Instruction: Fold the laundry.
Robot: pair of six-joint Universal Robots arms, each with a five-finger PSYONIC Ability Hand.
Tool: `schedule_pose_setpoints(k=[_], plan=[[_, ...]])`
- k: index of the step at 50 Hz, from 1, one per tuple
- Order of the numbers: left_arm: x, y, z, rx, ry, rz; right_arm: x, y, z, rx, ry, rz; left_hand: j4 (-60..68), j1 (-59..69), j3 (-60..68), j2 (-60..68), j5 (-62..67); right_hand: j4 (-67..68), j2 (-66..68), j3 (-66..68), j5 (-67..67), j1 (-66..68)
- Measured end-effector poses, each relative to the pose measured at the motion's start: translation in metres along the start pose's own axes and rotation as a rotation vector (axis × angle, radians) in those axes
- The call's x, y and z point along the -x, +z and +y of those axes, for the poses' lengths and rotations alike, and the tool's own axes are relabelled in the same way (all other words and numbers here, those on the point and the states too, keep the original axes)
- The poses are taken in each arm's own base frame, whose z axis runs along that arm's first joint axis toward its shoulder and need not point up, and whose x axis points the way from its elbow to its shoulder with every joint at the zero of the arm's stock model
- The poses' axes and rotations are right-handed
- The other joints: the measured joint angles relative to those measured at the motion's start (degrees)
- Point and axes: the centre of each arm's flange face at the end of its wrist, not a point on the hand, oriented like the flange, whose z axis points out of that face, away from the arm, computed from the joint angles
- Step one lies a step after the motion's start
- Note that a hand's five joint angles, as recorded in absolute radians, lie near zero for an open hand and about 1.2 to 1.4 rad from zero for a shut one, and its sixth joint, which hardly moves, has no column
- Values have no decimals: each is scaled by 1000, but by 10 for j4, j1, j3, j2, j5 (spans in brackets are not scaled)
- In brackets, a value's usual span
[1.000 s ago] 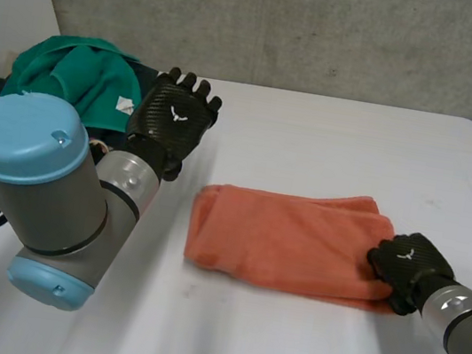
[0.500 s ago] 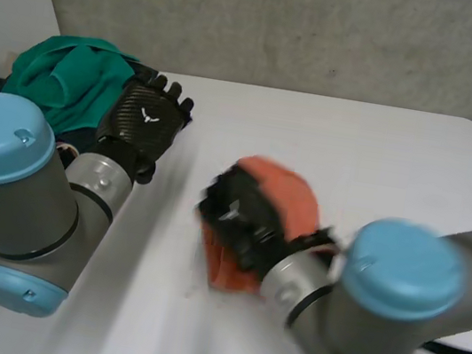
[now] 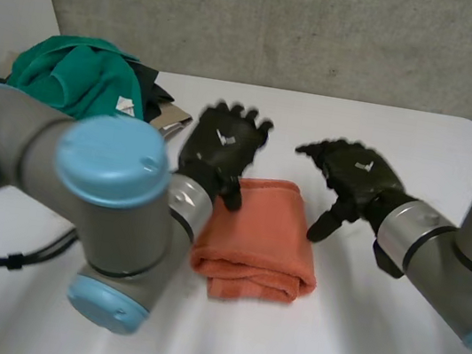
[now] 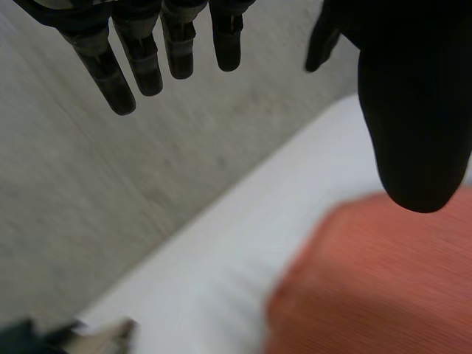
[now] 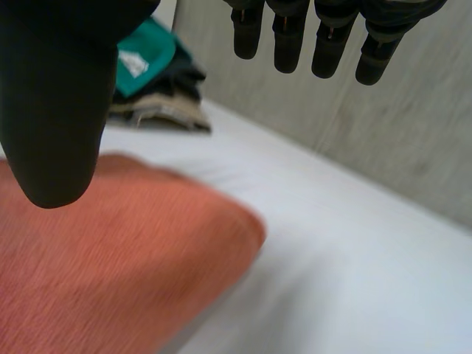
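Observation:
An orange towel lies folded into a compact block in the middle of the white table. My left hand hovers over the towel's far left corner with its fingers spread and open; its thumb hangs above the orange towel. My right hand floats just right of the towel's far edge, open and holding nothing. In the right wrist view its thumb is above the orange towel and its fingers are straight.
A pile of laundry with a green garment on top sits at the table's far left corner, also seen beyond the towel as a green garment. A grey wall runs behind the table. Bare table lies to the right.
The right hand carried the towel's right end over to the left, folding it in half, then let go and lifted away right. The left hand moved from near the pile to the towel's far left corner.

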Motion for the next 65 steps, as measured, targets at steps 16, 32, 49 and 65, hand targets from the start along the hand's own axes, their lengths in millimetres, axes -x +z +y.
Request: schedule_pose_setpoints(k=[16, 32, 49, 65], plan=[[-15, 2, 92, 411, 16, 20, -4, 45, 71, 258, -58, -11, 0, -5, 0, 0, 0, 0, 0, 0, 0, -5], [18, 0, 12, 184, -45, 28, -21, 16, 30, 88, -186, 192, -3, -12, -4, -3, -2, 0, 0, 0, -1, -10], [34, -11, -65, -84, -84, 444, 6, -9, 71, 149, 261, 61, -3, -10, -4, -3, -2, 0, 0, 0, -1, -10], [23, -18, -64, -70, -96, 531, 23, 11, 98, 188, 310, -41, -3, -10, -4, -3, -2, 40, 39, 37, 35, 33]])
